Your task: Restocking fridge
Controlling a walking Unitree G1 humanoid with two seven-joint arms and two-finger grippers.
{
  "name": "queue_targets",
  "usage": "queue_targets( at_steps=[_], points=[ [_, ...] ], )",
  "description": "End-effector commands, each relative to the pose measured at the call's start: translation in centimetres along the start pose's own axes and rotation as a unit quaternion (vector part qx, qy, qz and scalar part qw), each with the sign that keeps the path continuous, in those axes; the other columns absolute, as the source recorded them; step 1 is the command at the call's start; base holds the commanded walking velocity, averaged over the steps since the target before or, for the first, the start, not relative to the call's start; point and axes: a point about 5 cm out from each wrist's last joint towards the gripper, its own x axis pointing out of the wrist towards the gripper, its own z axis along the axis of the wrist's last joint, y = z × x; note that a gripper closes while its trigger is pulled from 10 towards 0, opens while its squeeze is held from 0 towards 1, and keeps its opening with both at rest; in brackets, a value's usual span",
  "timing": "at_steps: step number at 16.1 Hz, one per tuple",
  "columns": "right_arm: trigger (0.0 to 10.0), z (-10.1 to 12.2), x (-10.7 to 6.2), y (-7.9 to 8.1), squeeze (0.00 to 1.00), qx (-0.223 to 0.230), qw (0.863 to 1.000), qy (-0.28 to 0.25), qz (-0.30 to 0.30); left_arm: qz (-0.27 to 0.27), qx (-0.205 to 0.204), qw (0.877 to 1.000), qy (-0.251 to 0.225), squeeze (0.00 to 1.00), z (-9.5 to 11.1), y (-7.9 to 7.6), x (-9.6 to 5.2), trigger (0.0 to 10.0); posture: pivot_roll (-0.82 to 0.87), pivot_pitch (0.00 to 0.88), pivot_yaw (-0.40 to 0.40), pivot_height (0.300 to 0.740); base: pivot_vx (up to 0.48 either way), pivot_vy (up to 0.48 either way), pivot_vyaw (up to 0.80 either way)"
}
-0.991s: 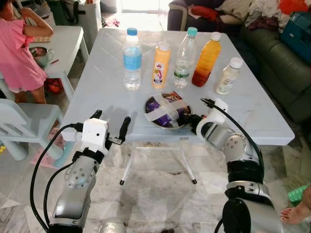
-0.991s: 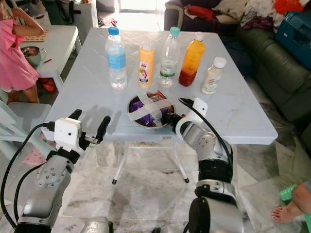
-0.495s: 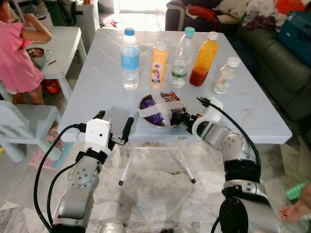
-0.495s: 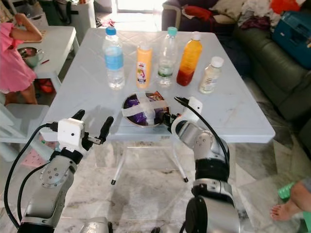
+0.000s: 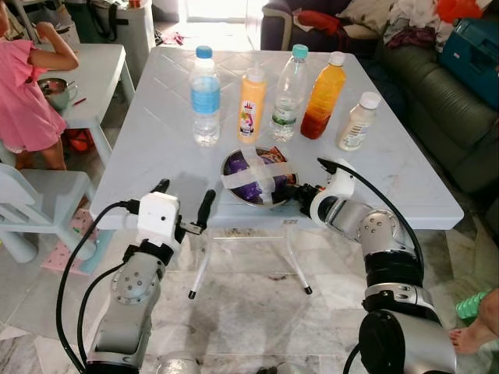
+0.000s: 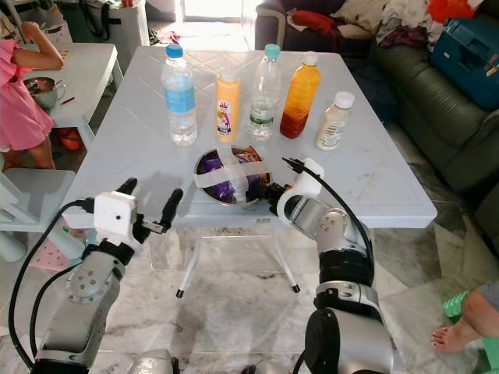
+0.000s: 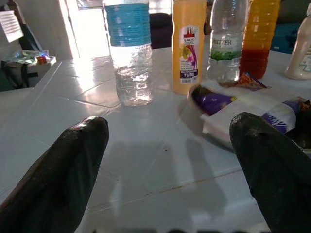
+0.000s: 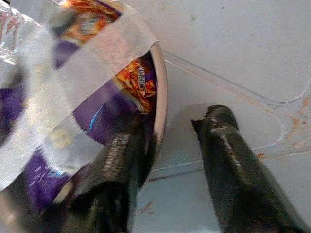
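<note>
Restocking barely begun — five bottles (image 5: 250, 104) stand untouched in row on white table (image 5: 405, 183). Right gripper (image 8: 165, 145) straddles rim of taped snack bowl (image 5: 259, 177) at near table edge, fingers spread, not yet clamped. Left gripper (image 5: 184, 209) hovers spread before table — holding nothing.

I am looking into a home, in a living room. A dark green sofa (image 5: 456, 101) sits on my right with clothes (image 5: 425, 15) heaped on it. A pale plastic table (image 5: 156, 132) stands on a shiny marble floor (image 5: 249, 319). On my left is a small kids' table (image 5: 97, 66) with a metal bowl (image 5: 53, 89) on it, and a light blue little chair (image 5: 35, 210). A child in a pink dress (image 5: 23, 101) stands there. Someone's bare foot (image 5: 472, 339) rests on the floor.
</note>
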Motion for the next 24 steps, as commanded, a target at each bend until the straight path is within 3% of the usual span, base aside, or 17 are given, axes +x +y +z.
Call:
queue_targets(
  at_steps=[1,7,16,17,18,19,20,24],
  points=[
    [0.0,-2.0,0.4,-1.9,0.0,0.01,0.998,0.046,-0.04,0.001,0.005,1.0,-0.004,0.0,0.3,-0.1,0.0,10.0,0.12,0.011,-0.069,0.74,0.0,0.0,0.0],
    [0.0,-0.2,0.3,-4.0,0.0,0.022,0.997,0.007,-0.079,0.009,0.011,1.0,-0.007,0.0,0.4,0.3,0.2,10.0,0.13,0.01,-0.068,0.74,0.0,0.0,0.0],
    [0.0,3.0,-0.1,-3.3,0.0,0.002,0.995,-0.051,-0.084,0.016,0.017,1.0,-0.011,0.0,0.5,0.5,0.3,10.0,0.12,0.006,-0.065,0.74,0.0,0.0,0.0],
    [1.1,3.1,-0.1,-3.2,0.0,-0.004,0.995,-0.051,-0.083,0.016,0.017,1.0,-0.012,0.0,0.5,0.4,0.4,10.0,0.12,0.005,-0.065,0.74,0.0,0.0,0.0],
    [8.2,2.7,0.0,-3.3,0.0,-0.008,0.995,-0.046,-0.084,0.016,0.017,1.0,-0.012,0.0,0.5,0.3,0.4,10.0,0.12,0.004,-0.066,0.74,0.0,0.0,0.0],
    [9.1,2.5,0.1,-3.4,0.0,-0.007,0.995,-0.043,-0.086,0.016,0.017,1.0,-0.012,0.0,0.5,0.3,0.4,10.0,0.12,0.004,-0.066,0.74,0.0,0.0,0.0],
    [10.0,2.3,0.2,-3.6,1.0,-0.005,0.995,-0.04,-0.088,0.016,0.016,1.0,-0.013,0.0,0.6,0.3,0.5,10.0,0.12,0.005,-0.067,0.74,0.0,0.0,0.0],
    [10.0,2.5,0.4,-3.3,1.0,-0.013,0.996,-0.042,-0.079,0.019,0.019,1.0,-0.014,0.0,0.6,0.6,0.5,10.0,0.13,0.0,-0.067,0.74,0.0,0.0,0.0]
  ],
)
